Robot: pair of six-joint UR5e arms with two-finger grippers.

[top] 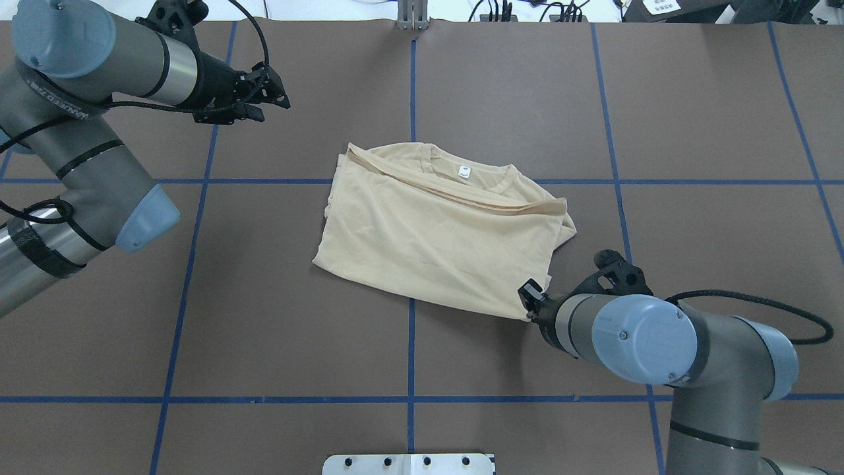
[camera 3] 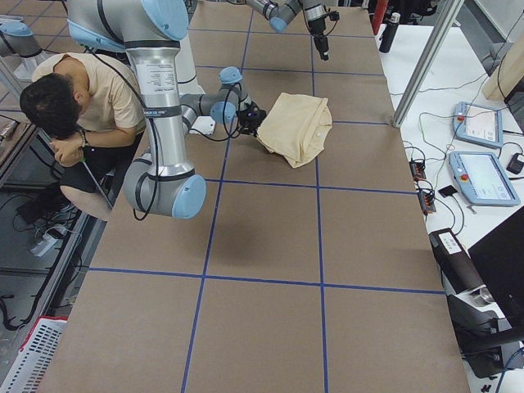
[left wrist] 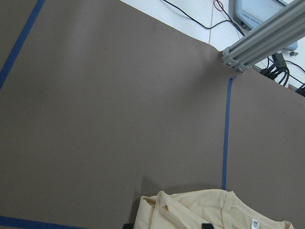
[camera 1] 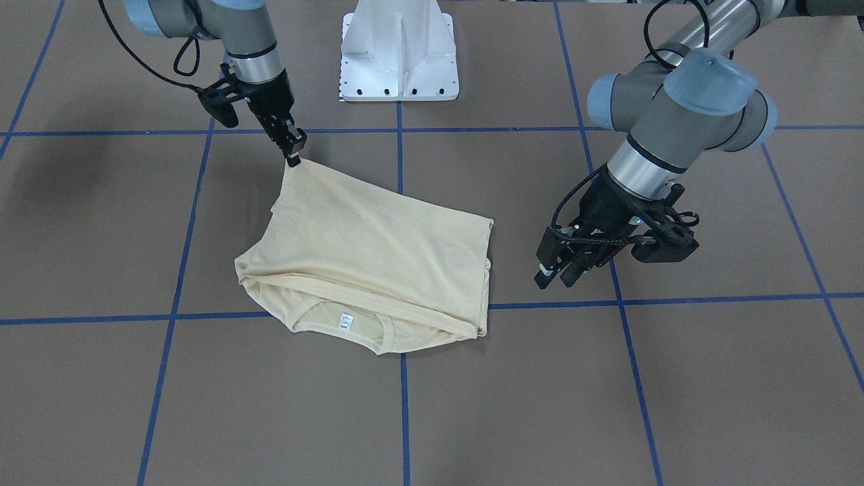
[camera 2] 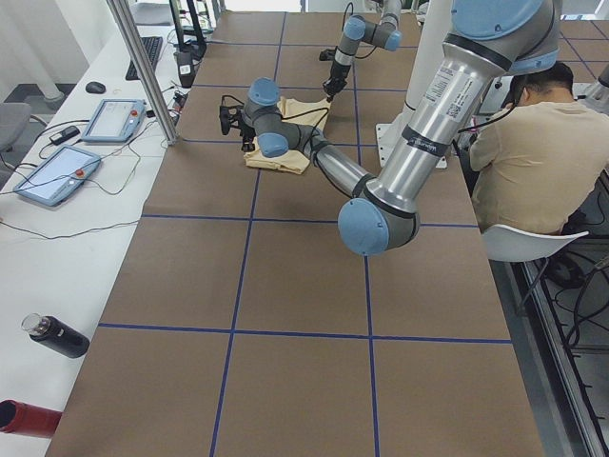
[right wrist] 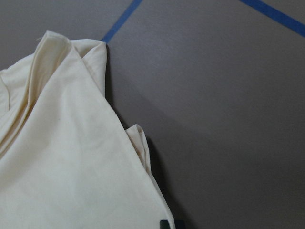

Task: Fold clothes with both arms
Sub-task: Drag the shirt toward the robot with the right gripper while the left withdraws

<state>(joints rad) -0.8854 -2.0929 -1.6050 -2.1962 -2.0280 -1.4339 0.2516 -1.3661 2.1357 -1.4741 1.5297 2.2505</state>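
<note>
Brown table (camera 1: 675, 405): right jaws pinching shirt (camera 1: 364, 250) corner; left jaws spread, apart from shirt

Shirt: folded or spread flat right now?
Folded. The shirt lies doubled over, layered edges stacked near the neck label; right gripper pinches one corner.

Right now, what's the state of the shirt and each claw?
shirt: folded, lying on the table, neck label facing up, one corner pinched.
right claw: shut on the shirt's corner.
left claw: open, empty, beside the shirt, not touching it.
</note>
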